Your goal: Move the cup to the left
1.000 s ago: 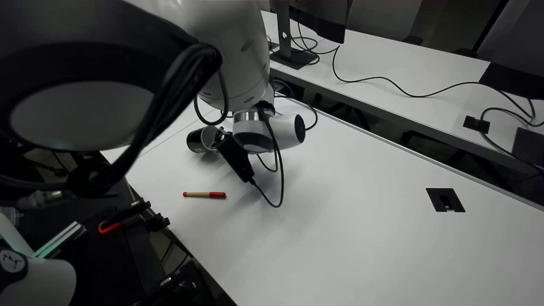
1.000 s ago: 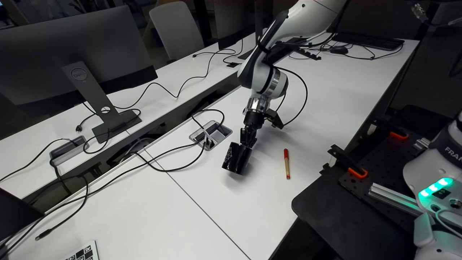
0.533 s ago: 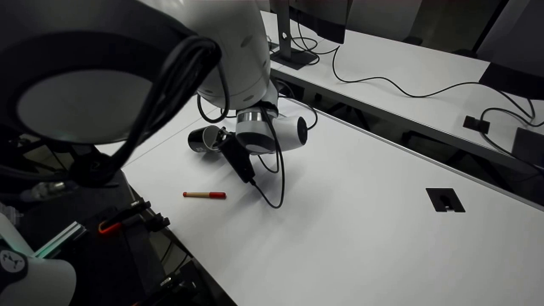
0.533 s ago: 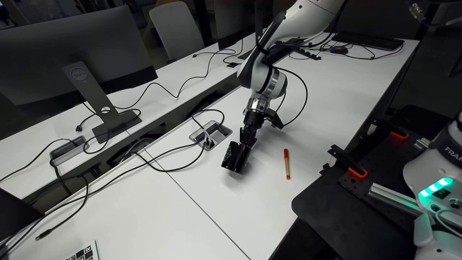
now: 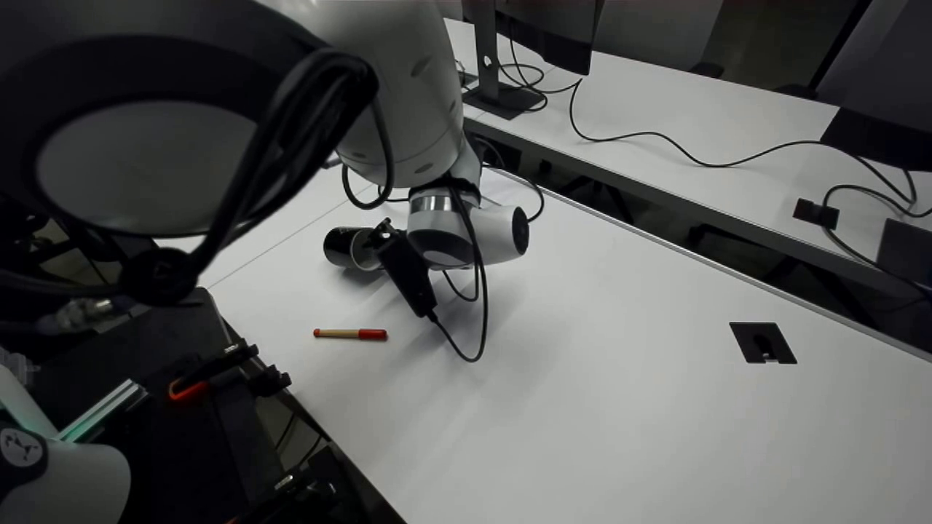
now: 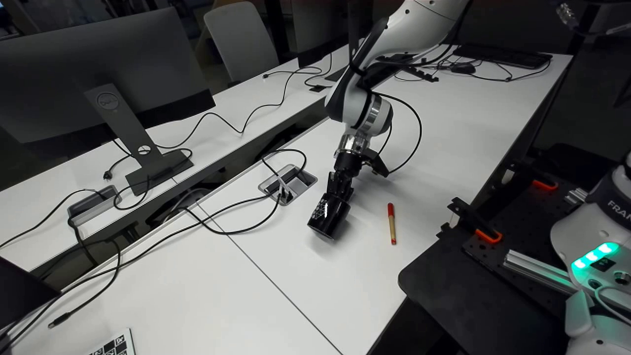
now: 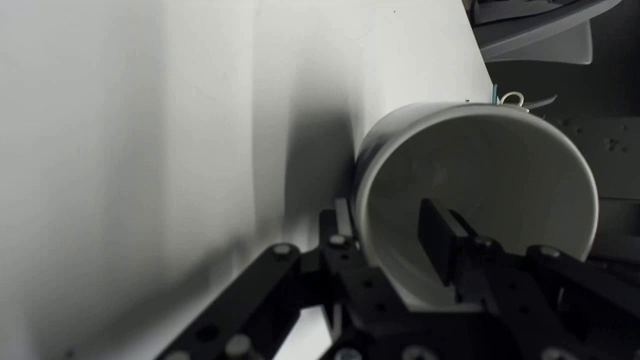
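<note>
The cup is a small black mug with a pale interior. It lies tipped over on the white table, its mouth toward my gripper, in both exterior views (image 5: 339,246) (image 6: 329,218). In the wrist view the cup (image 7: 490,160) shows its pale inside and round rim, with its side against the table. My gripper (image 7: 385,205) is open around the cup's near wall: one finger is inside the mouth, the other outside along the wall. Gaps show between the inner finger and the wall. The gripper also shows in both exterior views (image 5: 378,234) (image 6: 340,191). The handle is hidden.
A red and tan pen-like stick (image 5: 351,334) lies on the table between the cup and the robot-side edge, also seen in an exterior view (image 6: 391,224). A socket box (image 6: 288,185) with cables (image 6: 236,231) lies behind the cup. A table seam (image 6: 276,286) runs past it.
In the last half second my gripper's fingers spread apart and let go of the cup. The cup dropped slightly and turned a little. The arm moved only slightly.
</note>
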Controlling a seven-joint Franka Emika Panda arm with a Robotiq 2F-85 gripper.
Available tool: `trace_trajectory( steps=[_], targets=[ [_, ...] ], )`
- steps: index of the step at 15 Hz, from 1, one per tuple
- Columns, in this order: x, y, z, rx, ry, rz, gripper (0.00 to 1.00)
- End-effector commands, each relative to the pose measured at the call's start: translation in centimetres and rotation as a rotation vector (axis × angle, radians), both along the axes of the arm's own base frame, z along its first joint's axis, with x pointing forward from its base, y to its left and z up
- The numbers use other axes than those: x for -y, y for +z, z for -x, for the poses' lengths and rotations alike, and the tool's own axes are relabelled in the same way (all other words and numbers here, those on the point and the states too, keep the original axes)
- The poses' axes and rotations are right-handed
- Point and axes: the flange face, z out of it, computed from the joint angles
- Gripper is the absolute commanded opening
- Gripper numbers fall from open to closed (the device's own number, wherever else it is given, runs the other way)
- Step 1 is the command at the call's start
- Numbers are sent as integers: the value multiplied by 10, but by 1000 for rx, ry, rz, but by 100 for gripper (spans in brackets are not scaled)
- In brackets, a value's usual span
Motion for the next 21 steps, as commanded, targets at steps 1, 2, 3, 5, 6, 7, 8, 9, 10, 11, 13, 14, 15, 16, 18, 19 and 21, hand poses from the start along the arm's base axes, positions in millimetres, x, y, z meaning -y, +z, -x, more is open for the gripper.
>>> trace_trajectory(
  steps=[1, 2, 3, 5, 6, 7, 8, 9, 10, 11, 13, 14, 15, 16, 18, 19, 21],
  targets=[
    [1, -5, -5, -25, -13, -11, 73],
    [1, -5, -6, -26, -16, -10, 80],
    [2, -5, -6, -26, -19, -9, 88],
    [4, -6, -7, -30, -25, -8, 99],
    [4, -5, -7, -33, -28, -13, 100],
    [4, -4, -8, -35, -32, -15, 100],
    [5, -3, -9, -37, -36, -19, 100],
    [7, -4, -10, -36, -43, -16, 100],
    [8, -4, -10, -37, -49, -15, 100],
    [10, -3, -11, -37, -58, -16, 100],
    [15, 2, -15, -28, -75, -16, 100],
    [18, 5, -17, -21, -84, -14, 100],
    [21, 9, -19, -11, -90, -15, 100],
    [24, 17, -22, 7, -96, -17, 100],
    [30, 30, -27, 35, -105, -21, 100],
    [32, 39, -29, 52, -107, -22, 100],
    [35, 56, -34, 92, -107, -20, 100]
  ],
)
